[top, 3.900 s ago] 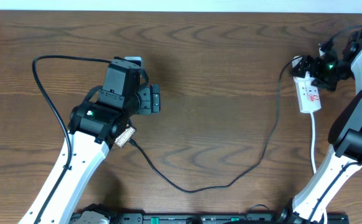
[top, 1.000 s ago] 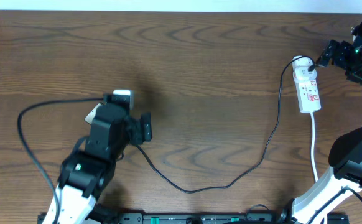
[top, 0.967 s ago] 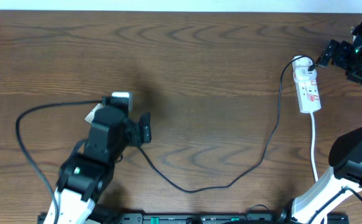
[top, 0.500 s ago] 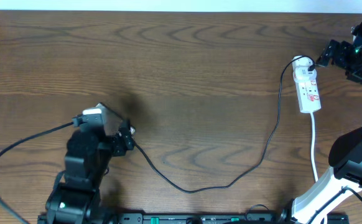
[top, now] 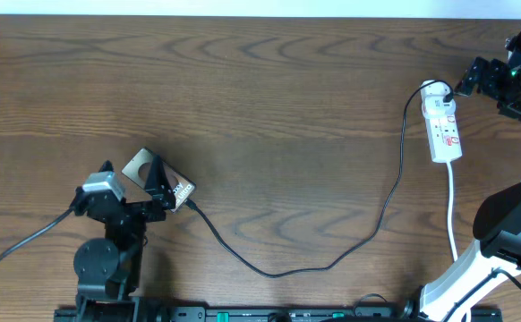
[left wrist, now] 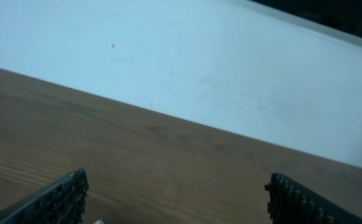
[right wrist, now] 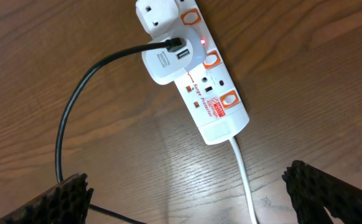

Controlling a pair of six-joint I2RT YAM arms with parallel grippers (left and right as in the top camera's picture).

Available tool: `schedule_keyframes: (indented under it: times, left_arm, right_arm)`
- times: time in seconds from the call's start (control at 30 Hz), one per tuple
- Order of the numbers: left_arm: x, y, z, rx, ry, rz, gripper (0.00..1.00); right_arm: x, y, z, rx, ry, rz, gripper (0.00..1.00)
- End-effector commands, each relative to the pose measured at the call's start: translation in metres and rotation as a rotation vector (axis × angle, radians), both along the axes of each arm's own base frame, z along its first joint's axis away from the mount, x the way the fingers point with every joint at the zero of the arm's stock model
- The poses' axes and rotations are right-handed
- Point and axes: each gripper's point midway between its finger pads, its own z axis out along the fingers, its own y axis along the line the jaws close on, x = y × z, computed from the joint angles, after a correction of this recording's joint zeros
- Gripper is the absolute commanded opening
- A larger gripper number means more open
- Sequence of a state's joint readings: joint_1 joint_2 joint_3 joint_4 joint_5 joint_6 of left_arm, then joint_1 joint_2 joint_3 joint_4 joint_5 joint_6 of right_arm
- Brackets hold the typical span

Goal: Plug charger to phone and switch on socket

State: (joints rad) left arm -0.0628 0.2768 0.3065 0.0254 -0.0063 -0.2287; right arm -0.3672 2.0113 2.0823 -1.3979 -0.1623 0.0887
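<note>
The phone (top: 139, 166) lies at the front left of the table, partly under my left gripper (top: 159, 192). That gripper is open and empty; in its wrist view (left wrist: 176, 190) the fingers stand wide apart over bare wood. The black charger cable (top: 332, 263) runs from a white adapter (right wrist: 167, 60) in the socket strip (top: 444, 131) to the phone's edge (top: 192, 206). A small red light (right wrist: 203, 42) glows on the strip (right wrist: 212, 93). My right gripper (top: 472, 80) is open, raised to the right of the strip's far end; its wrist view (right wrist: 187, 190) looks down on the strip.
The strip's white cord (top: 451, 210) runs toward the front right beside my right arm's base (top: 502, 224). A second white plug (right wrist: 158, 14) sits at the strip's far end. A pale wall (left wrist: 231, 68) borders the table's far edge.
My left arm has drawn back toward the front left, uncovering part of the phone. My right gripper, at the strip's end 3.9 s ago, now holds still off to its right.
</note>
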Motion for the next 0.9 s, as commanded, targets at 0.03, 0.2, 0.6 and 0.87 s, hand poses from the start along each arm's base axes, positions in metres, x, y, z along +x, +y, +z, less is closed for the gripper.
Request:
schedule_keyframes:
  times: [0.03,0.2,0.6,0.87]
  left_arm:
    - [-0.005,0.009,0.003,0.003,-0.079,0.036,0.91]
    - [-0.011,0.016,0.003,0.002,-0.154,0.066,0.9]
    - [-0.023,0.029,0.006,0.005,-0.238,0.12,0.91]
    - [-0.02,0.034,-0.006,0.007,-0.214,0.139,0.9]
  right_arm:
    - [0.001,-0.002,0.003,-0.002,-0.006,-0.014,0.99]
    - [0.001,-0.002,0.003,-0.003,-0.006,-0.014,0.99]
    - [0.001,-0.002,0.003,-0.003,-0.006,-0.014,0.99]
    - [0.001,-0.002,0.003,-0.003,-0.006,-0.014,0.99]
